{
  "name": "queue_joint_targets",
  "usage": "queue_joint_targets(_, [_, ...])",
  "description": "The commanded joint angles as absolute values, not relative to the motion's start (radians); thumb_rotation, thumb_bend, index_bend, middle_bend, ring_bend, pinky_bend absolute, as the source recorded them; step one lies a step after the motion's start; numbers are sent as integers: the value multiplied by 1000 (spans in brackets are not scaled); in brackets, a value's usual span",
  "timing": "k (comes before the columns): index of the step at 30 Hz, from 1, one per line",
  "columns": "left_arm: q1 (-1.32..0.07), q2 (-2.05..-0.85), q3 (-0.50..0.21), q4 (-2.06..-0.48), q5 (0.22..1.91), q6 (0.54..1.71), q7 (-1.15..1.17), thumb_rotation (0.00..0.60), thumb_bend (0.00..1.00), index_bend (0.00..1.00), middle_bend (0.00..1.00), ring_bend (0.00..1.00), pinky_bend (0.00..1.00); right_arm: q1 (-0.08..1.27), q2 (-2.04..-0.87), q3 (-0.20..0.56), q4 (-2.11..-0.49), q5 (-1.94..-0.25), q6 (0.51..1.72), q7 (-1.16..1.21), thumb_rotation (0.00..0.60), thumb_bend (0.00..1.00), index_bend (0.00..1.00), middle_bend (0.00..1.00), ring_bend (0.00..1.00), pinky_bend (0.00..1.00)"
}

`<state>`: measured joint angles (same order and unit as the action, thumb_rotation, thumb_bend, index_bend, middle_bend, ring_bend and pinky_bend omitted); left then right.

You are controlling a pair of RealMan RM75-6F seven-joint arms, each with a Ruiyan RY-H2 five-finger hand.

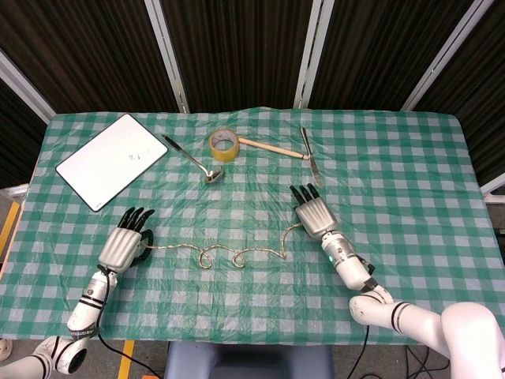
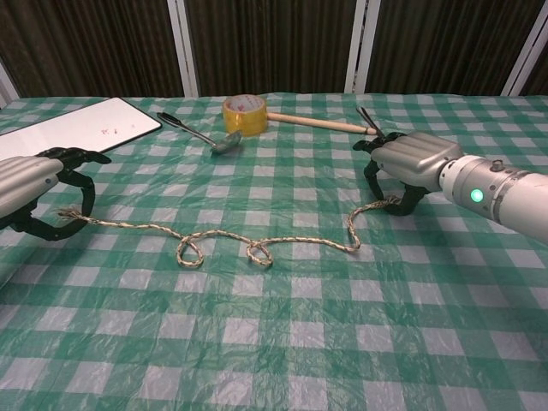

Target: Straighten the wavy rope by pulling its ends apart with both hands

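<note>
A thin tan rope (image 1: 237, 254) (image 2: 282, 242) lies in waves and two small loops on the green checked tablecloth. My left hand (image 1: 121, 246) (image 2: 30, 188) arches over the rope's left end. In the chest view that frayed end lies in the gap between the curved fingers and the thumb, with the rope pinched between their tips. My right hand (image 1: 314, 215) (image 2: 411, 161) hovers low over the rope's right end. Its dark fingers (image 2: 373, 180) and thumb straddle that end, and the thumb tip is at the rope.
Along the far side lie a white board (image 1: 110, 160), a metal spoon (image 1: 193, 160), a yellow tape roll (image 1: 224, 145), a wooden-handled tool (image 1: 272, 148) and a knife (image 1: 309, 154). The near table edge runs well behind both wrists.
</note>
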<state>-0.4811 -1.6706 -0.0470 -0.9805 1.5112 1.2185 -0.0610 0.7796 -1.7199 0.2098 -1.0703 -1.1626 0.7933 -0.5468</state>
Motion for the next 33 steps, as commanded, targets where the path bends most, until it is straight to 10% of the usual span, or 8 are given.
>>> queue_joint_targets(1, [-481,-1669,-47,-980,1512,1220,-63,600,434,630,89,0,14,783,-1724,204,-1064,-1156,794,-553,600,430,638,0,0,0])
queue_joint_targets(17, [-478,-1662,-58,-956,1499,1226,-63,600,438,631,89,0,15,782,-1682,195,-1090,-1111,826,-563,600,502,791,88,0,0])
queue_joint_targets(33, [-426,-1559,-92,-961,1462,1295,-125,600,451,632,92,0,15,610,-1385,179,-1240,-1138,976,-346,600,518,802,147,0,0])
